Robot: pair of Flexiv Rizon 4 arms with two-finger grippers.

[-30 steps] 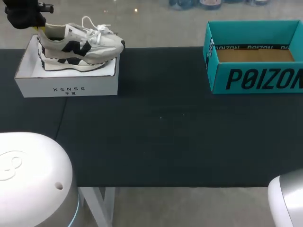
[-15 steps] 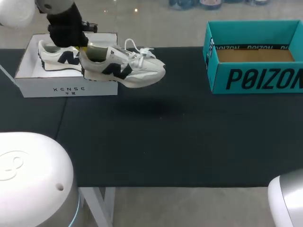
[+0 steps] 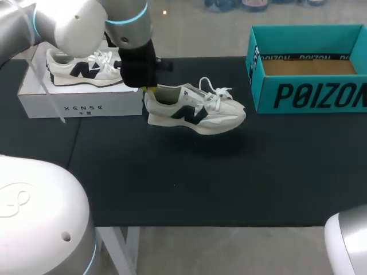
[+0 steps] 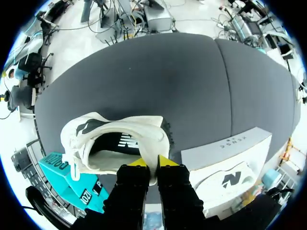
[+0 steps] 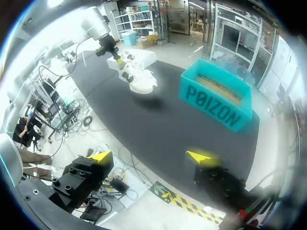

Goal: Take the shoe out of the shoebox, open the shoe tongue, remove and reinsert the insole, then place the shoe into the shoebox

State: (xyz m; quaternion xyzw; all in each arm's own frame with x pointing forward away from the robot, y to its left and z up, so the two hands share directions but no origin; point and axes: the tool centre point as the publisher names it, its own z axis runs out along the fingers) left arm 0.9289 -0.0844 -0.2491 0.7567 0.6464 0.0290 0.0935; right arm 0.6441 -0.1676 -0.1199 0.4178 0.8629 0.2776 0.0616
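The left pincer (image 3: 150, 89) is clenched on the heel collar of the shoe (image 3: 195, 110), which hangs clear of the table (image 3: 200, 177) with its shadow beneath. From the head view the pincer's dark body covers nearly all of its fingers; only a sliver of yellow shows at the heel. The left wrist view shows the grip better: both yellow tips of the left pincer (image 4: 152, 165) press the collar from two sides, and the shoe (image 4: 115, 125) stretches ahead of them, opening toward the camera, its toe hidden behind its own upper.

Beside this pincer sits the white box (image 3: 80, 100) with a second shoe (image 3: 83, 64) in it, partly covered by the left arm (image 3: 86, 23). Just ahead of the shoe's toe stands the teal box (image 3: 309, 91), cut off at the edge.

The right pincer (image 5: 149, 157) is released, fingers wide apart, with nothing between them, off the near edge of the table, well apart from the shoe (image 5: 140, 82).
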